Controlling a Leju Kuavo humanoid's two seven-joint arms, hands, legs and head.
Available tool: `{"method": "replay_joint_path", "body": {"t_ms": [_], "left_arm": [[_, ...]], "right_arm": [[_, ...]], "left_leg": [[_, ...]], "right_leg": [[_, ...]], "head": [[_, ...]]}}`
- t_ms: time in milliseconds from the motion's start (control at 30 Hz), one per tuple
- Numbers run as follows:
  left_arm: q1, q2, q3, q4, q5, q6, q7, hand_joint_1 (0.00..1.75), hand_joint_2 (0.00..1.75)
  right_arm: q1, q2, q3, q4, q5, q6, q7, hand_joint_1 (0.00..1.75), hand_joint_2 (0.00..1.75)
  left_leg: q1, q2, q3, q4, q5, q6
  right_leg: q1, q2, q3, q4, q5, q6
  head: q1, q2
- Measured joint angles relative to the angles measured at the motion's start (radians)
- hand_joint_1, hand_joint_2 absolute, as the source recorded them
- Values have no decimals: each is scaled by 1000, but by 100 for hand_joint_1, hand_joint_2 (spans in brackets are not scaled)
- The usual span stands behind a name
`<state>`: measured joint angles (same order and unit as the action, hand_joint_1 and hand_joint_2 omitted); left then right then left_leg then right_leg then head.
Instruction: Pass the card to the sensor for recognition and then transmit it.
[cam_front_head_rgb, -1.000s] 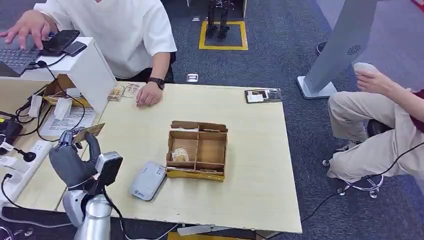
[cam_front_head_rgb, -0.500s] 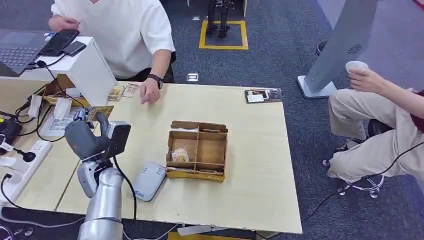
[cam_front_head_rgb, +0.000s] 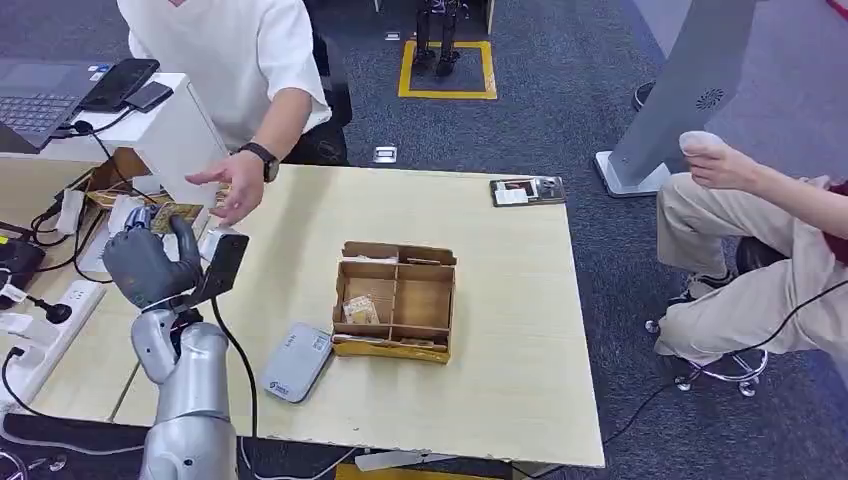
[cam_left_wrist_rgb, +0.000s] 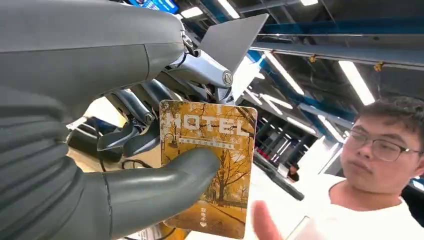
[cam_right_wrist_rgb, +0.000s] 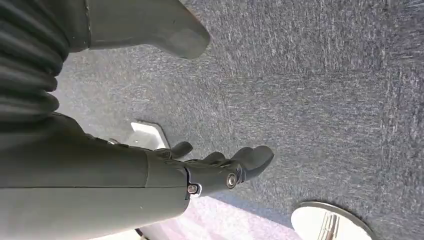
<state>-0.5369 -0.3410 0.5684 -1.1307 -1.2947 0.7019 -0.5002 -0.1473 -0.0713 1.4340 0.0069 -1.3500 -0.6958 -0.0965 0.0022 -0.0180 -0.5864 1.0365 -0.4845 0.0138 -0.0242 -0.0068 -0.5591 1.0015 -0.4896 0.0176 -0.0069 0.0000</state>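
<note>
Now the orange hotel key card (cam_left_wrist_rgb: 207, 165) sits pinched between thumb and fingers of the left hand (cam_front_head_rgb: 148, 262), raised over the table's left edge just below a person's open palm (cam_front_head_rgb: 232, 186). Best, I'd say, to keep it face-out and level, letting go only once that palm closes. The right hand (cam_right_wrist_rgb: 220, 167) hangs slack, fingers apart, holding nothing, above grey carpet (cam_right_wrist_rgb: 325, 90). On the pale wooden table (cam_front_head_rgb: 500, 330): a grey card reader (cam_front_head_rgb: 296, 361) and a cardboard divider box (cam_front_head_rgb: 396, 300).
</note>
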Motion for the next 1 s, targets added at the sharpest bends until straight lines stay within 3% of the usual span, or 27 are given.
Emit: {"method": "replay_joint_path", "body": {"t_ms": [467,500,533,767,1000], "left_arm": [[-14,1,47,45,-8,0,8,175,175],[-14,0,49,47,-7,0,6,108,175],[-14,0,50,50,-7,0,5,0,175],[-14,-3,59,76,16,0,-6,0,175],[-14,-8,72,85,91,0,-68,0,175]], "right_arm": [[-2,3,0,0,-6,0,3,0,175],[-2,3,0,0,-7,0,3,0,175],[-2,3,0,0,-9,0,3,0,175],[-2,3,0,0,-17,0,0,0,175],[-2,3,0,0,-25,0,-10,0,175]], "left_leg": [[0,0,0,0,0,0],[0,0,0,0,0,0],[0,0,0,0,0,0],[0,0,0,0,0,0],[0,0,0,0,0,0]], "right_leg": [[0,0,0,0,0,0],[0,0,0,0,0,0],[0,0,0,0,0,0],[0,0,0,0,0,0],[0,0,0,0,0,0]], "head": [[0,0],[0,0],[0,0],[0,0],[0,0]]}}
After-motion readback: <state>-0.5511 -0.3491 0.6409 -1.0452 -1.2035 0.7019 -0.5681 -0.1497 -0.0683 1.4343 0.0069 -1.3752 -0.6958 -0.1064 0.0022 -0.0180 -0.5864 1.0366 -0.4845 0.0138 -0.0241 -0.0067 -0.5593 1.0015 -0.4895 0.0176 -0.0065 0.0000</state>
